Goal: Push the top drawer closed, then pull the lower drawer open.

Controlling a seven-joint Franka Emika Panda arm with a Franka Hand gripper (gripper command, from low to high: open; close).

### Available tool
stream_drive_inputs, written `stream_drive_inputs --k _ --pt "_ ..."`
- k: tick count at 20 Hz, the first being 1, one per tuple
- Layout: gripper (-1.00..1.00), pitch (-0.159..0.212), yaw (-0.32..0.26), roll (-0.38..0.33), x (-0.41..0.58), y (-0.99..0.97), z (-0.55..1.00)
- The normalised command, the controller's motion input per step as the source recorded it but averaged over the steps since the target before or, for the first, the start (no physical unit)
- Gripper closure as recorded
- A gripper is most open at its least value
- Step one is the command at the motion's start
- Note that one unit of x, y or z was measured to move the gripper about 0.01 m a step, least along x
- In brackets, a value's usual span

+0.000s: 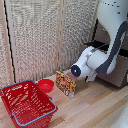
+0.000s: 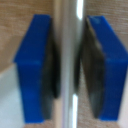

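The wrist view alone shows the grasp: the claw (image 2: 67,65) has its blue fingers (image 2: 32,67) set narrowly on either side of a slim silver bar handle (image 2: 68,50), dark pads pressed to it, the bar's long axis running straight between them. Which drawer the bar belongs to cannot be told.

The exterior view hides the claw behind the white arm (image 1: 102,57), which reaches to the dark brown cabinet (image 1: 119,75) on the exterior view's right. On the wooden worktop (image 1: 95,107) stand a red basket (image 1: 27,102), a red bowl (image 1: 46,85) and a small printed box (image 1: 65,83).
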Motion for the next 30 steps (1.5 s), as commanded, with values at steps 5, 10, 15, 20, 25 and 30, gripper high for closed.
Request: stream_drive_inputs --k 5,10,15,20,25,30 --pt "-1.0 0.0 0.0 -0.083 0.055 -0.03 0.39" --pt "-1.0 0.025 0.001 -0.007 0.107 -0.07 0.54" --pt "-1.0 0.105 0.004 0.018 0.154 0.17 0.33" --pt "-1.0 0.139 0.014 0.001 0.247 0.53 -0.14" --pt "-1.0 0.101 0.036 0.0 0.157 0.07 -0.14" --pt "-1.0 0.0 0.007 0.117 0.067 -0.1 -0.02"
